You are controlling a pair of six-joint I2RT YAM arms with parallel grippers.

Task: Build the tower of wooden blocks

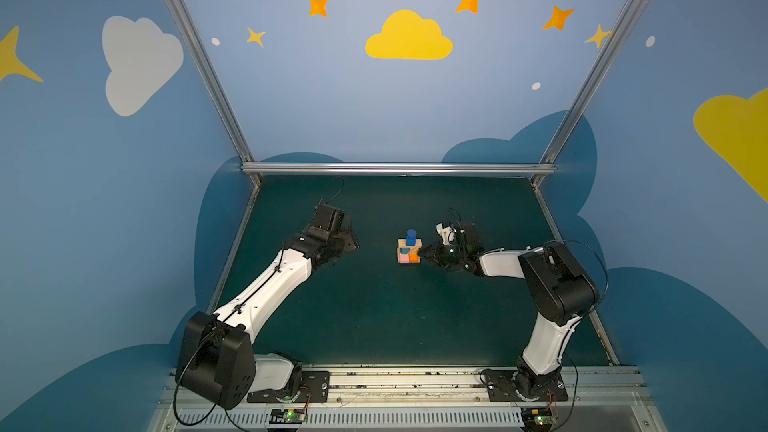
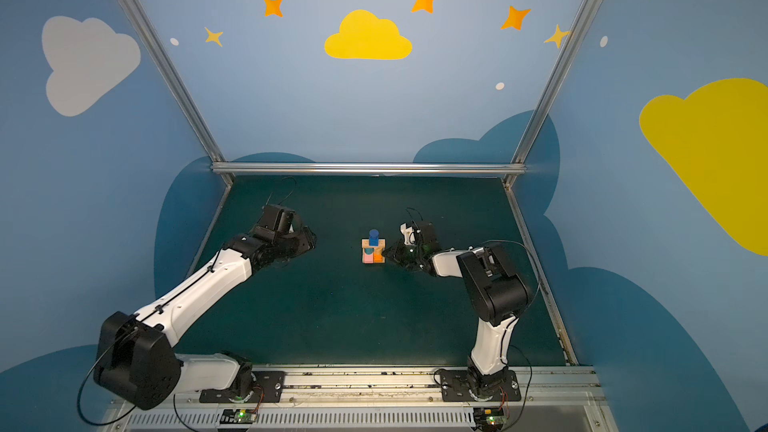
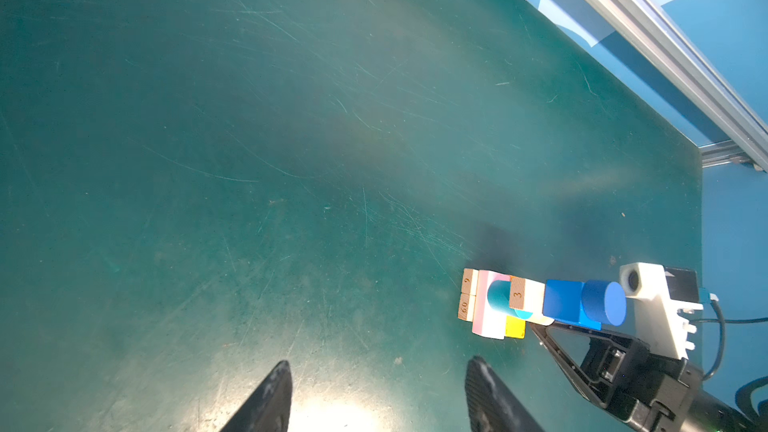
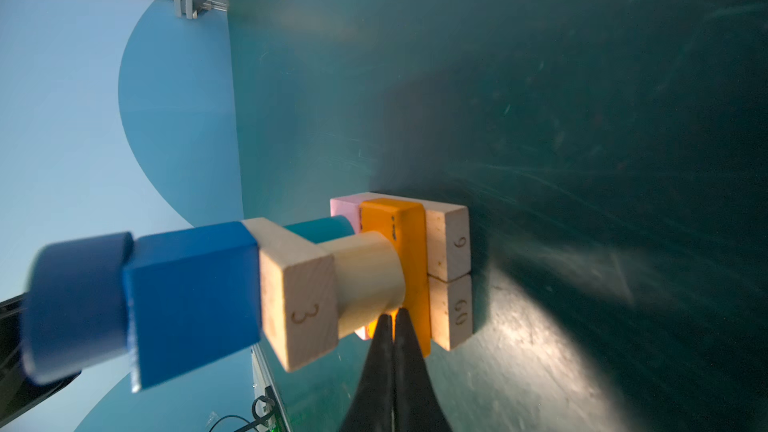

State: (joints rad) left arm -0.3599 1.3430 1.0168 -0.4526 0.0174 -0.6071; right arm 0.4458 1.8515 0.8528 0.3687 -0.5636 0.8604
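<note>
Near the middle of the dark green table (image 1: 374, 317), a little toward the right arm (image 1: 498, 261): the wood block tower (image 1: 409, 248), upright in both top views. At the bottom, flat on the table and side by side, two tan bars (image 4: 449, 238) of pale raw wood, square-ended, stamped 9 and 60. Laid crosswise on them, a pink bar (image 4: 344, 206) and an orange bar (image 4: 409, 234), smoothly painted, long sides touching. Upright on those, a short round teal cylinder (image 4: 320, 228) on the pink and a tan cylinder (image 4: 370, 280) on the orange. Bridging both cylinders, a third tan bar (image 4: 299, 297), grain showing, stamped 3. Above it a blue cube (image 4: 191, 297) with crisp edges, then a dark-blue cylinder (image 4: 75, 309) on top, blurred in the right wrist view. Right jaws pressed fully together, thin black tapered tips holding nothing, pointed at the end of the orange bar just under the tan cylinder; touching or only just beside, impossible to tell. Left jaws, at the end of the left arm (image 1: 270, 280), well apart from the tower, spread fairly wide with nothing between them, black inner faces textured. Table surface matte, covered in fine pale scratches.
</note>
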